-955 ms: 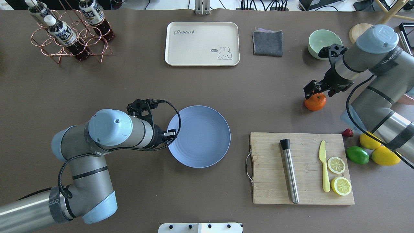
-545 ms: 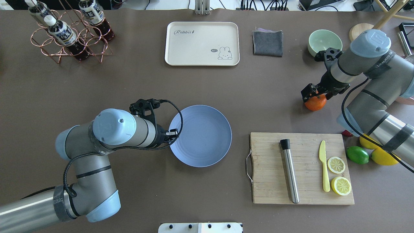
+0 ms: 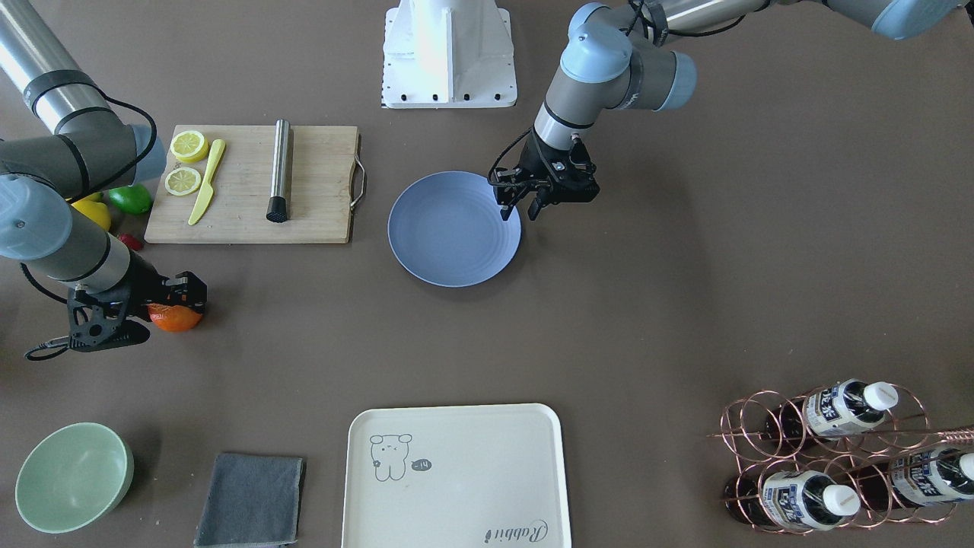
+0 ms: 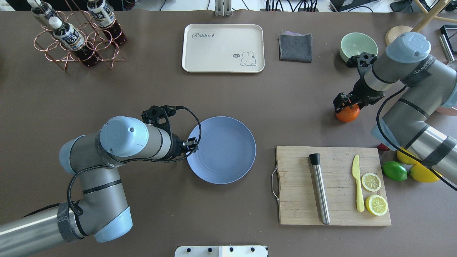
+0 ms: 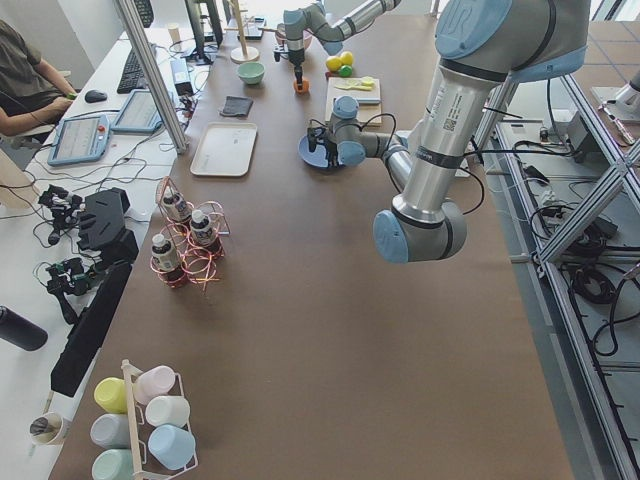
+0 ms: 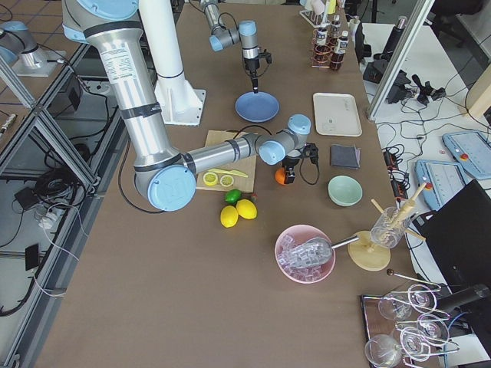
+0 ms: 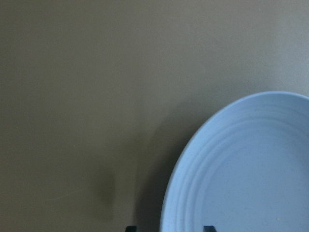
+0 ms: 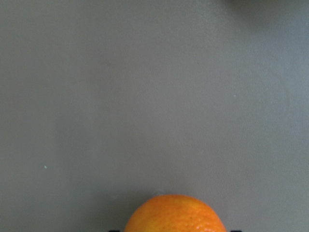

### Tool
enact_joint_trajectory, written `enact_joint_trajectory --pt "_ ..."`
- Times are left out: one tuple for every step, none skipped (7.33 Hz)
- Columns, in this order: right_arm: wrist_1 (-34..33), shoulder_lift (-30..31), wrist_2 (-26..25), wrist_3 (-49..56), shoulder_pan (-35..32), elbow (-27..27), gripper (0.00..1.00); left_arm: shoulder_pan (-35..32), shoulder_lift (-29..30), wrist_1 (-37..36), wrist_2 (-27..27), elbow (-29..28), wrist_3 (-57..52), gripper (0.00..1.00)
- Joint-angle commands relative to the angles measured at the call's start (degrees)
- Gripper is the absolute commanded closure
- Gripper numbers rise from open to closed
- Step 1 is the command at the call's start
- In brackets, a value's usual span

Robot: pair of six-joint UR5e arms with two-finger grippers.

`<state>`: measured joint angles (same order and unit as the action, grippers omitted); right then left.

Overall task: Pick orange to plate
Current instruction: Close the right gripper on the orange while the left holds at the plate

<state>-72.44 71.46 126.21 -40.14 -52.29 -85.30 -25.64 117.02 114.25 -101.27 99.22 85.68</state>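
Note:
The orange rests on the brown table at the right; in the front-facing view the orange is half hidden under the wrist. My right gripper is down over it, closed on it. In the right wrist view the orange fills the bottom centre with a dark fingertip on each side. The light-blue plate lies mid-table with nothing on it. My left gripper hangs open at its left rim; the left wrist view shows the plate edge between the two tips.
A wooden cutting board carries a steel rod, a yellow knife and two lemon slices. Lemons and a lime lie under my right arm. Far side: pale-green bowl, grey cloth, cream tray, copper bottle rack.
My right gripper has come down closer over the orange, covering more of it. My left arm shifted slightly beside the plate's rim; the plate ended a touch further right.

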Motion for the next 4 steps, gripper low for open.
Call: enact_joint_trajectory --pt "-2.51 -4.98 0.35 -3.33 -0.18 -0.48 1.00 -3.95 -0.21 -0.51 -1.37 2.54 -0.16 0.44" --pt "-4.53 -8.84 0.26 -8.15 0.51 -1.88 1.00 -8.68 -0.65 -0.43 -7.30 3.17 -0.86 0.44" --pt "-4.72 -9.66 -0.35 -14.29 3.13 -4.76 1.00 -13.34 -2.40 -0.43 -12.32 4.05 -2.78 0.44" --pt "-4.81 -10.71 -1.66 -20.62 6.38 -7.92 1.00 -16.78 -5.72 -0.43 -15.24 4.32 -10.20 0.44"
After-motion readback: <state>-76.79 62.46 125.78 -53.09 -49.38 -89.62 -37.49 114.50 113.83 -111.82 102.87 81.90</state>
